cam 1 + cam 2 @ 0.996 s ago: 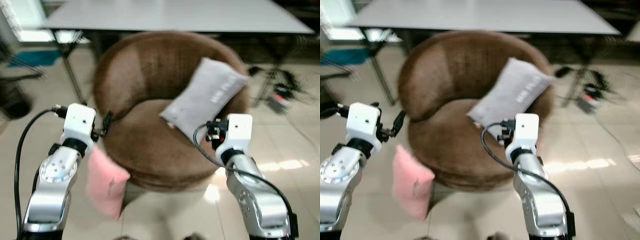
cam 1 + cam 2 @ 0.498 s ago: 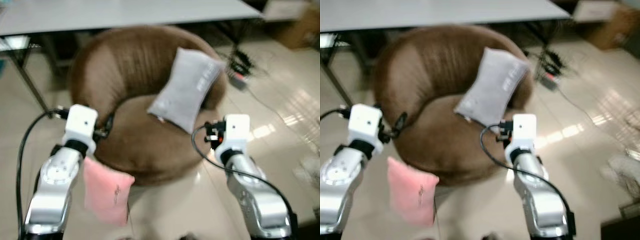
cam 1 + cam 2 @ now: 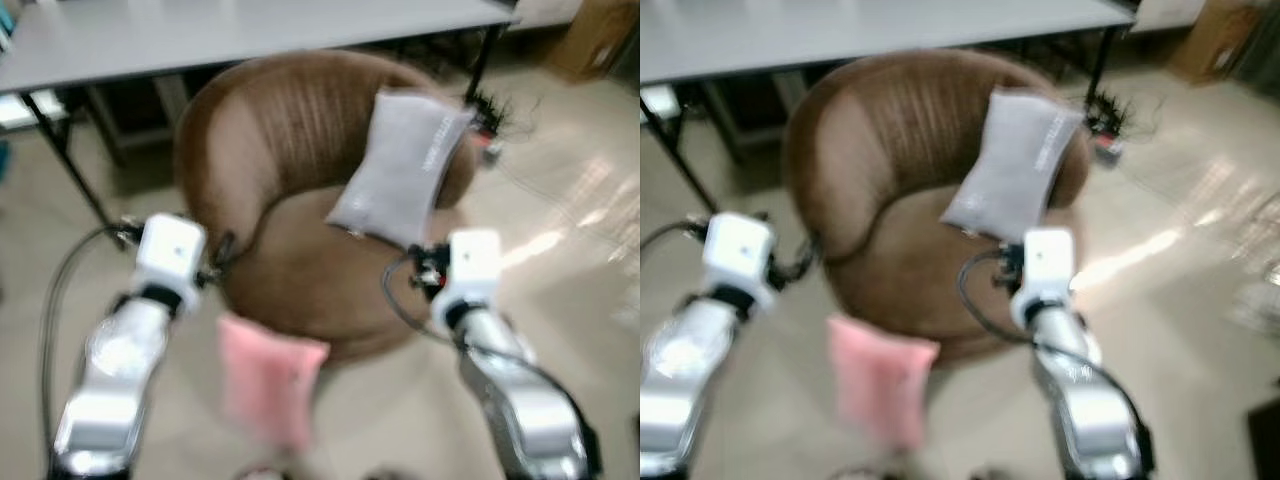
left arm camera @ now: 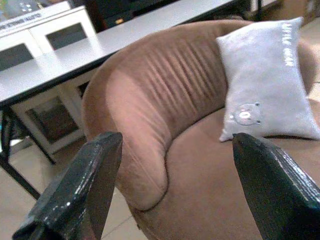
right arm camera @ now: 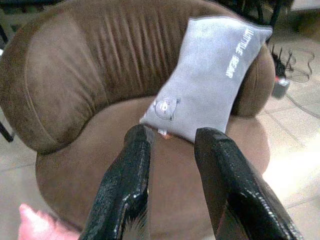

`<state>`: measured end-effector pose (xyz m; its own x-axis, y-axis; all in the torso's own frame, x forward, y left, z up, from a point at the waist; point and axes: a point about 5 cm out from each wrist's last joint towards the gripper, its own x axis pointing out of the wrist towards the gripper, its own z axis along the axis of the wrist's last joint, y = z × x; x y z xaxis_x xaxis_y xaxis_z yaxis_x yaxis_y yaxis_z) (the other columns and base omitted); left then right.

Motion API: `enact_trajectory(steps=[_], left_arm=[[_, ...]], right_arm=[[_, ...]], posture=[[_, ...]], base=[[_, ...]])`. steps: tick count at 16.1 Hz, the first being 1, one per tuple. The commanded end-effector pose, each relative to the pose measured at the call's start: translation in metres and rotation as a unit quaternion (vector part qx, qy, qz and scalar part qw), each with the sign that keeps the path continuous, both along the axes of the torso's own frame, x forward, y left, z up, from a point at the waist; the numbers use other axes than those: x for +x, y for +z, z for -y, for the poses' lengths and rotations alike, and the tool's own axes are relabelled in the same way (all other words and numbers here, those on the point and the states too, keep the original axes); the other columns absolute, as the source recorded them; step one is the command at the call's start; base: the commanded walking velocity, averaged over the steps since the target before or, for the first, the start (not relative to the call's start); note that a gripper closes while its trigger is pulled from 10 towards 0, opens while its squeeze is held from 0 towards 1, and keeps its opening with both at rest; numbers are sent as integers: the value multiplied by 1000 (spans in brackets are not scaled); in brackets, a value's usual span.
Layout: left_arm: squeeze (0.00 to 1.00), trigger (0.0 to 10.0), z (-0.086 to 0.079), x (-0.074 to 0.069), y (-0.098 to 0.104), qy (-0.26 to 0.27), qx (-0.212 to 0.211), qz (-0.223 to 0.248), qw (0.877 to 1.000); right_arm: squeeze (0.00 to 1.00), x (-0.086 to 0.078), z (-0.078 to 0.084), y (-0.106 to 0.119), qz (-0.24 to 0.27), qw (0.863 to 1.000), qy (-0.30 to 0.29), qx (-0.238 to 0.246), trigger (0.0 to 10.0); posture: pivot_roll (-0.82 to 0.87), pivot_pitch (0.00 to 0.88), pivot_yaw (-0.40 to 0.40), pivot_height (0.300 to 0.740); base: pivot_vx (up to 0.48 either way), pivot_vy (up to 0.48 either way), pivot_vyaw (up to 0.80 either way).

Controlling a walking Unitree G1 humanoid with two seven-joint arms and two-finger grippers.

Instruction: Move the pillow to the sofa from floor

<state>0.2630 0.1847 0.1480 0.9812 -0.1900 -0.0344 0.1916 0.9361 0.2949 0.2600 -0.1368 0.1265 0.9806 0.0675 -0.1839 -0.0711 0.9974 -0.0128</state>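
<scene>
Pink pillow (image 3: 268, 388) leans on the floor (image 3: 380, 420) against the front of the brown sofa (image 3: 300, 270), between the two arms and below both grippers. Left gripper (image 4: 170, 185) hangs with its fingers wide apart, aimed at the seat; the pillow lies down and inward from it, and this arm looks the nearer. Right gripper (image 5: 172, 180) is also spread, narrower, pointing at the grey pillow (image 5: 210, 75) propped on the backrest. Blur hides the pink pillow's outline, but its long axis seems roughly upright.
</scene>
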Motion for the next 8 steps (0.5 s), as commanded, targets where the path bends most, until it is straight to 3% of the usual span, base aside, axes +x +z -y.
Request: enact_trajectory(steps=[1, 8], left_arm=[[0, 10000, -3, 2, 5, 1, 7, 7, 1000], [0, 10000, -3, 1, 4, 0, 7, 5, 1000]], right_arm=[[0, 0, 0, 4, 9, 1000, 0, 5, 10000], [0, -2, -1, 3, 5, 1000, 0, 5, 10000]], posture=[[-10, 63, 10, 740], [-12, 67, 11, 740]], base=[[0, 454, -800], [0, 458, -800]])
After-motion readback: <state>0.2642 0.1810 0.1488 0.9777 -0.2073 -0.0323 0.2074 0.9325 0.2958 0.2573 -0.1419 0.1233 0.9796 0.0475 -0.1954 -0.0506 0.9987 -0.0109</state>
